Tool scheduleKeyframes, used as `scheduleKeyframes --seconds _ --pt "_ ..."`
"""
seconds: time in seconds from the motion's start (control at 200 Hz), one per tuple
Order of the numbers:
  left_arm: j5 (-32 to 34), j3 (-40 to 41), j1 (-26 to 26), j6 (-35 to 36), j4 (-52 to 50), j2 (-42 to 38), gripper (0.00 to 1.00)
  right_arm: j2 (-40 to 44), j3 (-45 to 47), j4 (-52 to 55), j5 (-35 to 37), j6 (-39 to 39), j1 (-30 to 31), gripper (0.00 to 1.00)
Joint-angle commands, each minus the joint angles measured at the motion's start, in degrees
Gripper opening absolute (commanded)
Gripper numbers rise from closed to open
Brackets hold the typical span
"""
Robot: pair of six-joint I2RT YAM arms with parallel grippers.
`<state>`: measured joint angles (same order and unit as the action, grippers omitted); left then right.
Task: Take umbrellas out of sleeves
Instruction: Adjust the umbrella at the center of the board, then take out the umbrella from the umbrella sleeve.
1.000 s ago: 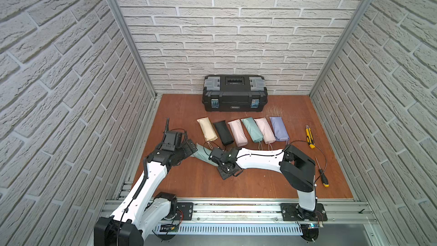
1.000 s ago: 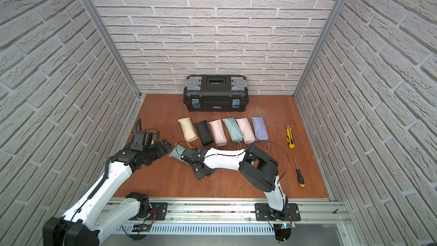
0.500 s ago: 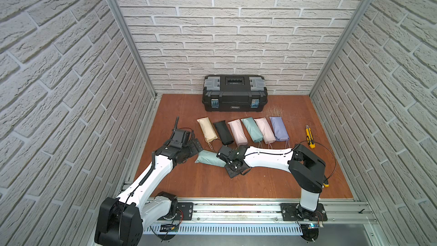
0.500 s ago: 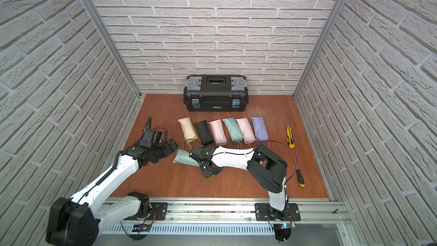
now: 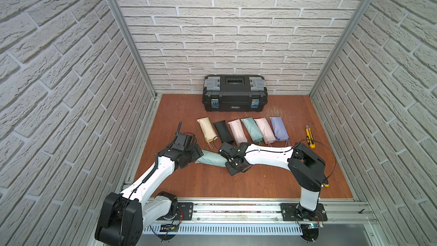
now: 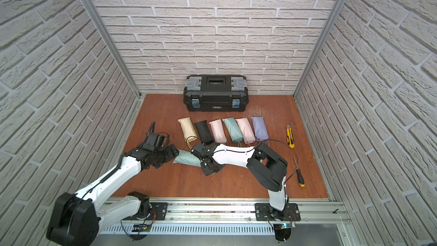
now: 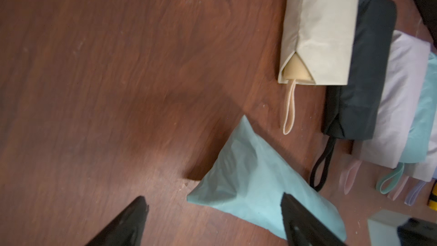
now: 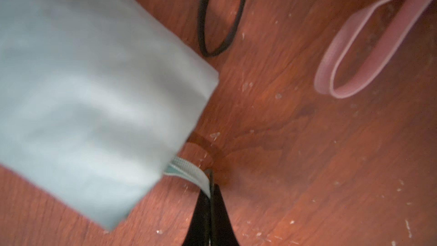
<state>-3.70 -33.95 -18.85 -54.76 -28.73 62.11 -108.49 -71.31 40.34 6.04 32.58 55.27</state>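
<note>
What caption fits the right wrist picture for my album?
Right gripper shut on the mint loop sticking out of its sleeve.

A reddish-brown wood grain is being shown by the table [image 5: 260, 181], and a white brick pattern by the walls [image 5: 236, 31]. In the far row, left to right, a cream sleeve [image 5: 207, 129], a black sleeve [image 5: 223, 132], a pink sleeve [image 5: 237, 132], a mint sleeve [image 5: 251, 129], a second pink sleeve [image 5: 265, 130] and a lavender sleeve [image 5: 279, 128] are being displayed. Nearer, a seventh sleeve [image 5: 211, 159] is being seen in mint green, its wrist loop [image 8: 191, 169] matching. The toolbox [image 5: 234, 93] is being shown black with grey trays and blue latches.
</note>
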Motion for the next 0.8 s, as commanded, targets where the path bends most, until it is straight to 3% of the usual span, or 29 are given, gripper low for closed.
scheduleKeyframes --seconds 0.0,0.165,0.375,0.6,0.795 --pt "-1.21 0.64 -0.28 -1.40 1.40 -0.89 0.70 -0.41 -1.64 -0.64 -0.70 -0.88 -0.31 0.03" --pt "-1.14 0.74 -0.17 -3.67 1.88 -0.45 0.60 -0.09 -1.22 -1.00 -0.51 -1.03 -0.33 0.03" --pt "-2.87 -1.69 0.86 -7.73 7.19 4.59 0.67 0.07 -0.94 -1.09 -0.46 -1.51 -0.37 0.03" --pt "-1.88 -11.55 1.45 -2.11 4.41 15.28 0.58 0.70 -1.03 -0.44 -0.11 -2.12 -0.34 0.03" --pt "0.38 -14.76 1.45 1.08 2.18 19.64 0.54 0.67 -1.98 0.32 0.91 -2.71 -0.41 0.03"
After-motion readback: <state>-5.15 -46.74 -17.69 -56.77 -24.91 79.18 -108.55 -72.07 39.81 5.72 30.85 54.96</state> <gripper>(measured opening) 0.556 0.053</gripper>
